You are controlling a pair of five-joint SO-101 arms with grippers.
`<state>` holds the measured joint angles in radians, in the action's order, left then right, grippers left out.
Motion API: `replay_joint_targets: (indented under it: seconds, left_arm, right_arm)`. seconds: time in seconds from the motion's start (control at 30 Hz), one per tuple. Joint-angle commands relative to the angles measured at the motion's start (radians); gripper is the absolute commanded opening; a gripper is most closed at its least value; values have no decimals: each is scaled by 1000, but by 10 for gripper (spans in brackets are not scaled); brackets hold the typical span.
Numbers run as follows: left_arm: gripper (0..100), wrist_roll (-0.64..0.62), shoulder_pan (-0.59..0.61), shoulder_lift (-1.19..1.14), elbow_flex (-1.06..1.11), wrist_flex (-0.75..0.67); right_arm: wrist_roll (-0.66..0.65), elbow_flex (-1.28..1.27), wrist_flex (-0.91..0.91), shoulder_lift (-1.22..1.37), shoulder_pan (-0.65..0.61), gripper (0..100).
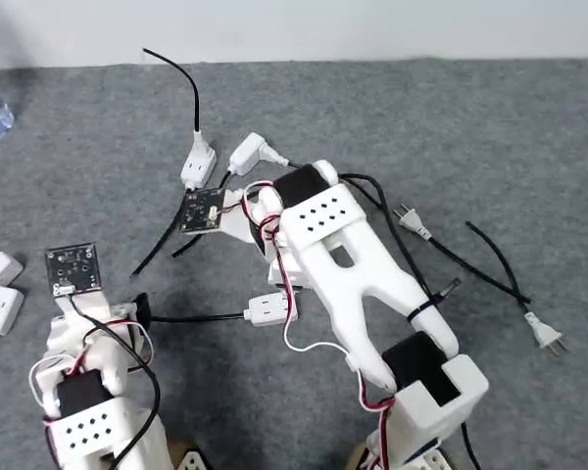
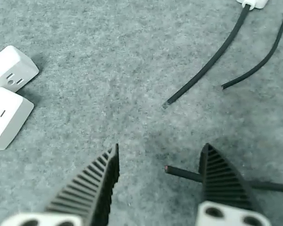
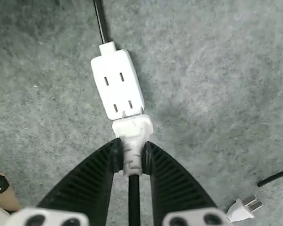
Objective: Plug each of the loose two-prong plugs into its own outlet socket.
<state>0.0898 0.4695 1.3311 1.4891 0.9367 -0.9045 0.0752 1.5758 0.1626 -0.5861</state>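
My right gripper [image 3: 132, 143] is shut on a white two-prong plug [image 3: 132, 134]. Its prongs meet the end of a white outlet socket [image 3: 117, 87] with a black cord, and a sliver of prong still shows. In the high view that socket [image 1: 198, 162] lies at the table's middle, right by the right gripper's fingers. My left gripper [image 2: 161, 149] hangs open low over the grey carpet, a loose black cord end [image 2: 179, 173] lying between its fingers. Two white outlet blocks [image 2: 8, 96] sit off to one side of it.
A second white socket [image 1: 268, 310] on a black cord lies just beyond the right arm's wrist board. A white angled plug [image 1: 247, 154] rests beside the far socket. Two loose plugs [image 1: 412, 220] [image 1: 546, 335] with black cords lie at the right. White outlet blocks [image 1: 0, 294] sit at the left edge.
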Motion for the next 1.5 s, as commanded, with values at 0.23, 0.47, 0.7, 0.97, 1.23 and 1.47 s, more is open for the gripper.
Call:
replay_joint_targets:
  seconds: [0.23, 0.47, 0.7, 0.97, 1.23, 1.47]
  left_arm:
    - [261, 11, 2, -2, -7, 6]
    - [261, 11, 2, -2, -7, 6]
    - [261, 11, 2, -2, -7, 5]
    - [261, 11, 2, -2, -5, 2]
    - [261, 11, 0, -2, -5, 0]
    - [261, 32, 0, -2, -5, 0]
  right_arm:
    - [-11, -140, -127, -5, -2, 8]
    - [-11, -121, -134, -5, -4, 8]
    - [-3, -141, -140, -1, -16, 8]
    - [34, -135, -220, 142, -58, 8]
    - [38, -133, -197, 81, -70, 14]
    - [15, -133, -56, -44, -134, 314]
